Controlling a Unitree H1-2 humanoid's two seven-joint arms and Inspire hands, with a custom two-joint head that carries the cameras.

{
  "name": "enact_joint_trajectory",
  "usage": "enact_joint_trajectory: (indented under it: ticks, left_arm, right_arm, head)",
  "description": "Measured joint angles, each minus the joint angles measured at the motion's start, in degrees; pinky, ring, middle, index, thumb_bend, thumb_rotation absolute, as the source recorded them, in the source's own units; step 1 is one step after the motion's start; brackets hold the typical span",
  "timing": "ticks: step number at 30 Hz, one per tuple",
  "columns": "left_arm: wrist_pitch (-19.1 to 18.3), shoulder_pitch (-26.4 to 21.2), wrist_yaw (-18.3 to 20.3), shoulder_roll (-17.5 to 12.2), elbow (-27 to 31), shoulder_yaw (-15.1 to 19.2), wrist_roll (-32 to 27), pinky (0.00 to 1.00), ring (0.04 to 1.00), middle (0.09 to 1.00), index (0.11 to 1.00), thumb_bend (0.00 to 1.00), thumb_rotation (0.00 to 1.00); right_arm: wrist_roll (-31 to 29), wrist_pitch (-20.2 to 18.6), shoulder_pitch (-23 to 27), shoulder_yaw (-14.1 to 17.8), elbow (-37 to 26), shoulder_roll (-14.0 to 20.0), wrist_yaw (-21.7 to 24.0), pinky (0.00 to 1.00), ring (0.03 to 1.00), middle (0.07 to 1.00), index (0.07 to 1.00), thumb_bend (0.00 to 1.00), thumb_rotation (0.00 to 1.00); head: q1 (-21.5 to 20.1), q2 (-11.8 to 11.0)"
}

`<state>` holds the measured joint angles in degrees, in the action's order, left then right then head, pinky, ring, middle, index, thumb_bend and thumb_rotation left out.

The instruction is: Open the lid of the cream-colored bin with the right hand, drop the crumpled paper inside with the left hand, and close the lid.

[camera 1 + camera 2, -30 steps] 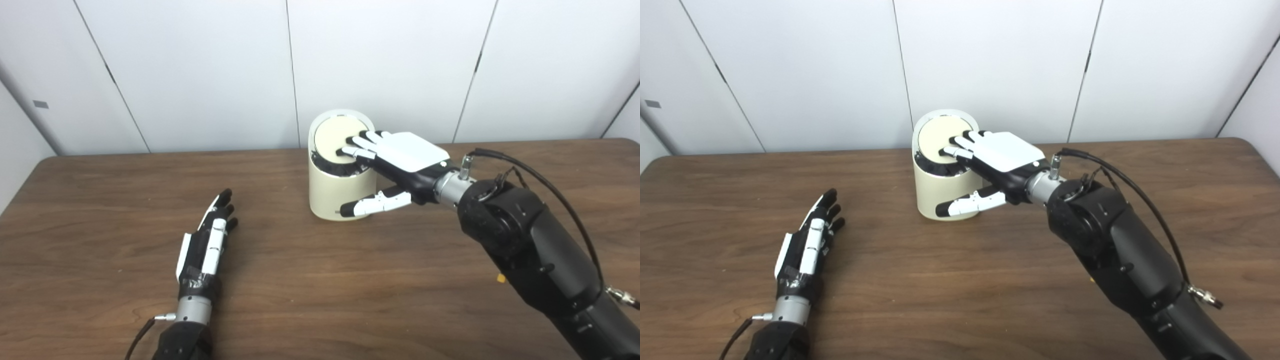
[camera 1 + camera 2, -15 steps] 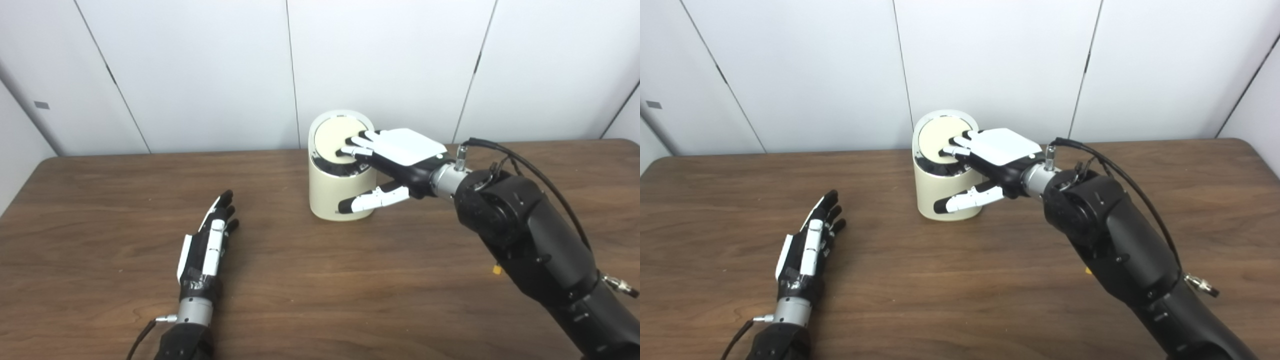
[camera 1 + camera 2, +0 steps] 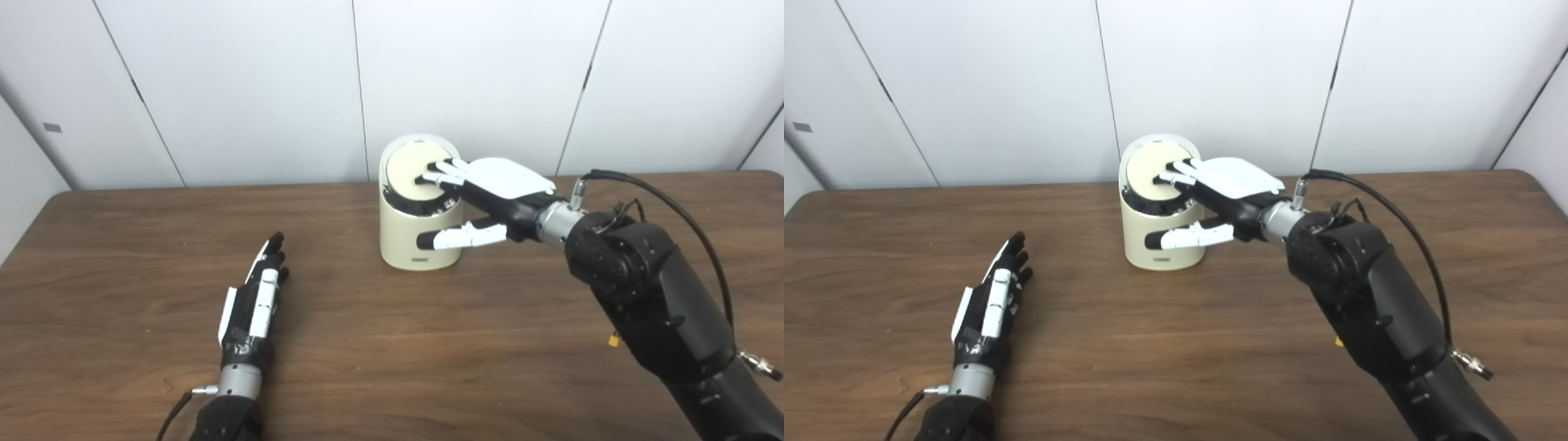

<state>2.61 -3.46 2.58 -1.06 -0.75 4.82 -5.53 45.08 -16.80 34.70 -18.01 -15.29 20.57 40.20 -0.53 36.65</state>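
The cream-colored bin point(image 3: 401, 245) stands upright at the back middle of the wooden table point(image 3: 429, 343). Its round cream lid point(image 3: 405, 168) sits tilted in a shiny rim, with a dark gap below its near edge. My right hand point(image 3: 490, 190) is open: its fingertips point(image 3: 436, 173) rest on the lid's right part and its thumb point(image 3: 456, 237) reaches across the front of the bin's wall. My left hand point(image 3: 254, 300) lies flat and open on the table at the lower left, holding nothing, well apart from the bin. No crumpled paper is in view.
White wall panels point(image 3: 245, 92) rise just behind the bin and the table's back edge. A black cable point(image 3: 667, 202) loops over my right forearm. A small yellow bit point(image 3: 612, 340) shows beside the right arm.
My right hand has drawn back a little on the lid and its thumb has risen up the bin's front. The left hand has stayed put.
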Motion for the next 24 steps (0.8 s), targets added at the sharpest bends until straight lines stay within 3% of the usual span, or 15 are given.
enact_joint_trajectory:
  ticks: [7, 16, 19, 24]
  left_arm:
    - [0.02, 0.0, 0.27, -0.08, -0.03, -0.01, -0.42, 0.99, 1.0, 1.0, 0.96, 0.56, 0.81]
    - [0.0, 0.01, 0.67, -0.11, -0.02, 0.01, -1.25, 1.0, 1.0, 1.0, 0.963, 0.53, 0.8]
    - [-0.02, 0.01, 0.63, -0.11, -0.02, 0.0, -1.24, 1.0, 1.0, 1.0, 0.961, 0.55, 0.79]
    - [-0.03, 0.01, 0.57, -0.09, -0.07, 0.12, -1.43, 0.98, 1.0, 0.999, 0.96, 0.55, 0.77]
  right_arm:
    - [-1.88, -0.83, -0.74, 2.97, 0.03, -0.27, -3.28, 0.97, 1.0, 1.0, 0.976, 0.64, 1.0]
    - [-3.46, -0.94, -0.77, 4.37, -0.23, -0.4, -6.66, 0.91, 1.0, 0.999, 0.955, 0.62, 1.0]
    - [-4.25, -0.87, -0.85, 5.11, -0.29, -0.43, -8.41, 0.94, 1.0, 1.0, 0.963, 0.58, 1.0]
    - [-7.11, -4.15, -1.76, 6.49, -0.33, -0.54, -8.12, 0.9, 1.0, 1.0, 0.999, 0.58, 1.0]
  head:
    - [0.09, -1.06]
    - [0.18, -1.67]
    - [0.44, -2.11]
    - [1.49, -2.29]
